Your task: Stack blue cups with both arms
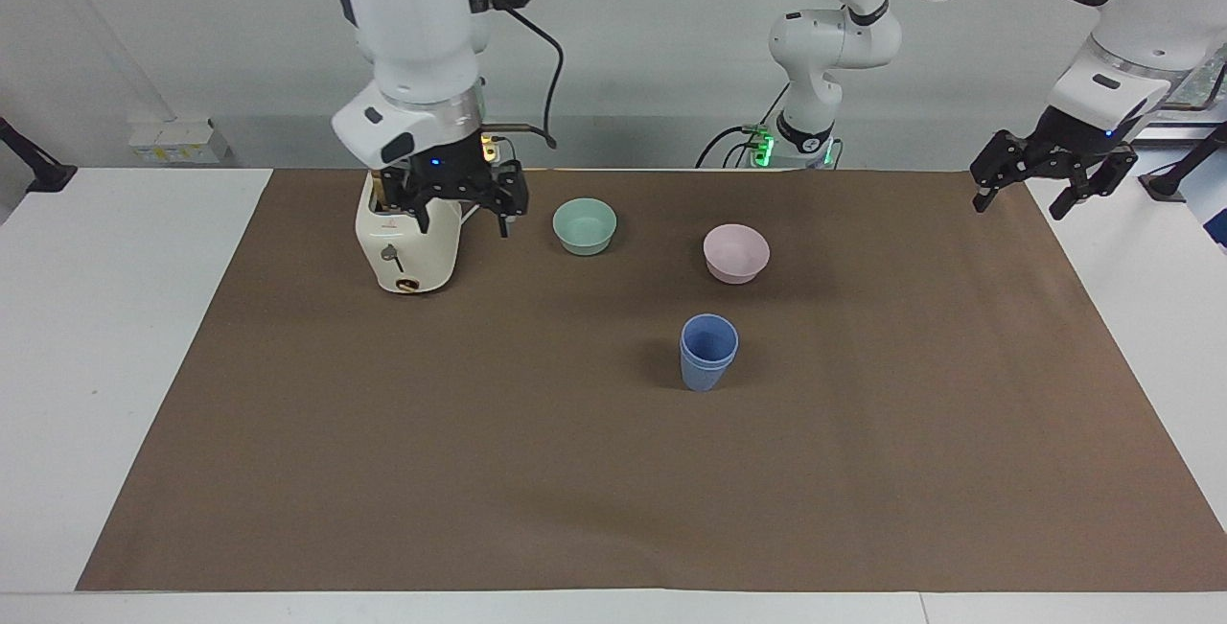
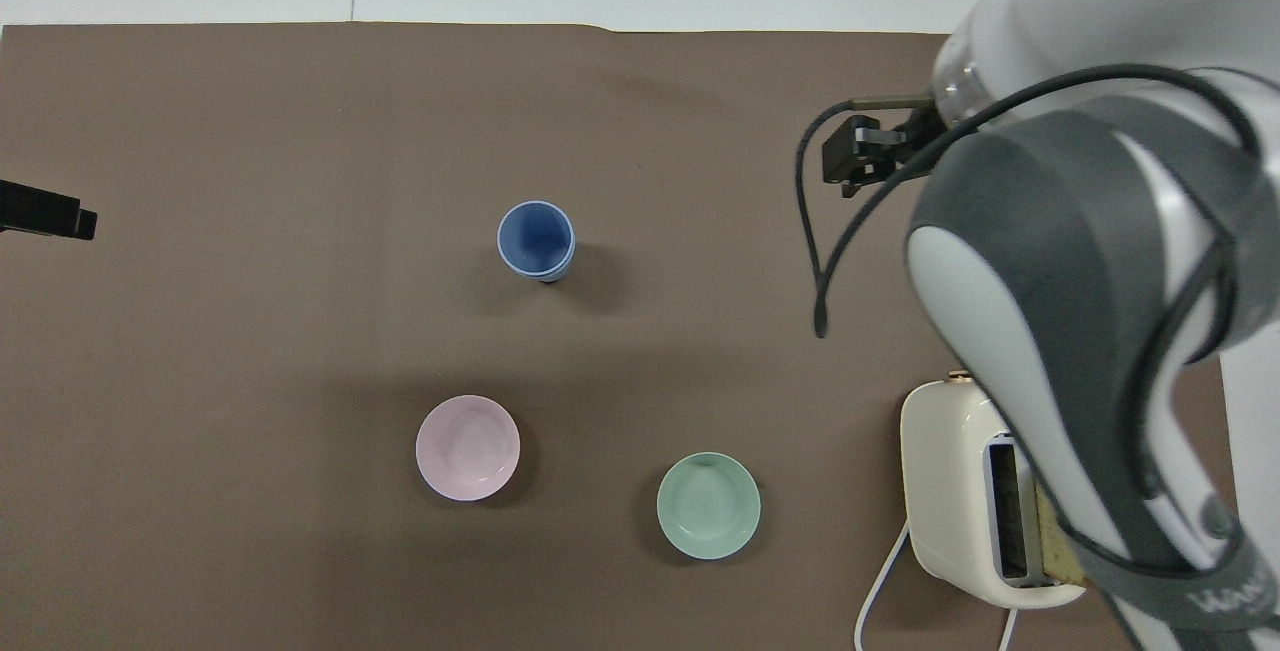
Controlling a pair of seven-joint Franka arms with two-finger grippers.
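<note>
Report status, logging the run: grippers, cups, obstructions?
Right gripper open, empty, over toaster. Left gripper open, waiting at table edge. Blue cups nested, upright. Nothing obstructing.

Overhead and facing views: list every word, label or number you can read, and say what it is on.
"WAN…": white lettering, cut off by the frame edge, on the grey strap around the right arm, overhead view.
Red mark on the toaster front, facing view: too small to read.
Nothing on the blue cups or bowls.

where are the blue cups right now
The blue cups stand nested on the brown mat mid-table, farther from the robots than the pink bowl, untouched by either gripper.
</note>
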